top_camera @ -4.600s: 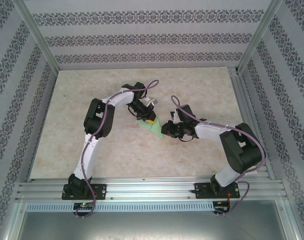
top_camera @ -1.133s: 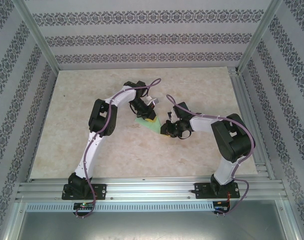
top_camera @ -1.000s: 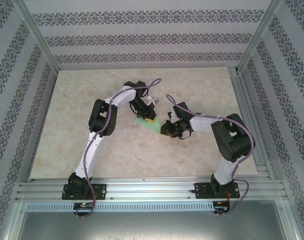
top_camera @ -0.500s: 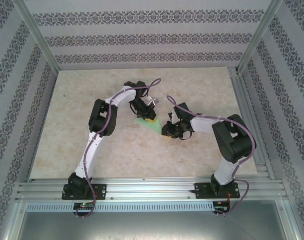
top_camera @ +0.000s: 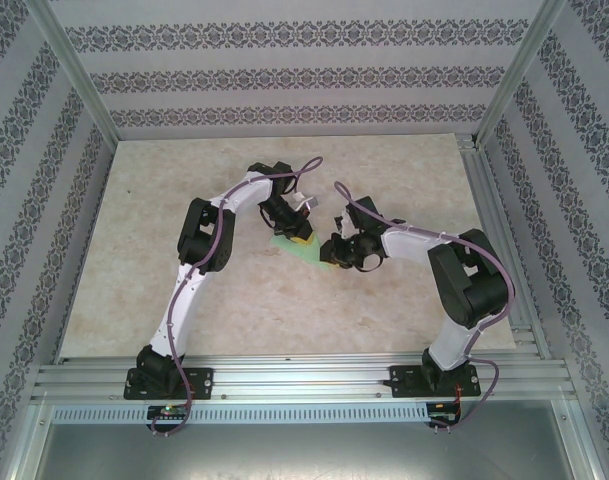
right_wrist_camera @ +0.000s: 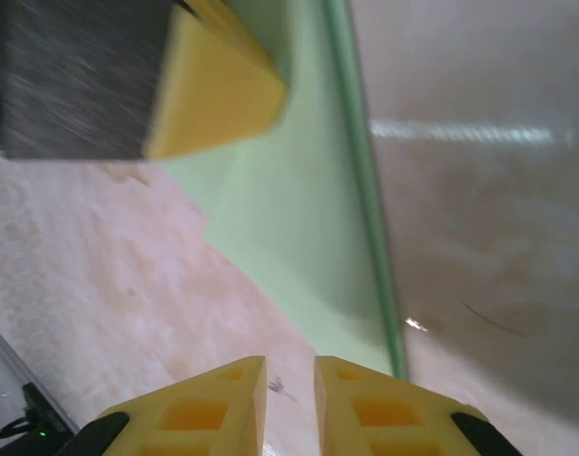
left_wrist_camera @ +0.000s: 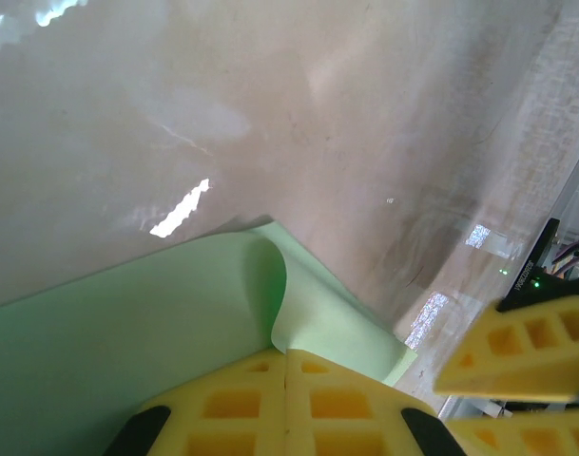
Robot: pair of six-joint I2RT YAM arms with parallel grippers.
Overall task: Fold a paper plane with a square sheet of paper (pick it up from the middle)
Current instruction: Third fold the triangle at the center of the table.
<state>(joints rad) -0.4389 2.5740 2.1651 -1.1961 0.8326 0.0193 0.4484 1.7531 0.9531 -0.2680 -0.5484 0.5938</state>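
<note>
The light-green square sheet of paper [top_camera: 312, 253] lies partly folded mid-table, between the two grippers. My left gripper [top_camera: 302, 240] points down at its far end. In the left wrist view the left gripper [left_wrist_camera: 286, 355] is shut, and a curled flap of the sheet [left_wrist_camera: 127, 342] runs into the seam between its yellow pads. My right gripper [top_camera: 331, 261] sits at the sheet's near-right tip. Its jaws [right_wrist_camera: 290, 366] stand a narrow gap apart over bare table, just short of the sheet [right_wrist_camera: 299, 209], which has a doubled edge. A paper plane is out of view.
The beige table [top_camera: 218, 301] has free room on every side of the grippers. Patterned walls and metal posts [top_camera: 79, 75] enclose it. A metal rail [top_camera: 304, 380] runs along the near edge by the arm bases.
My right gripper has shifted a little toward the far side, staying by the sheet's tip. The left arm and the sheet have stayed put.
</note>
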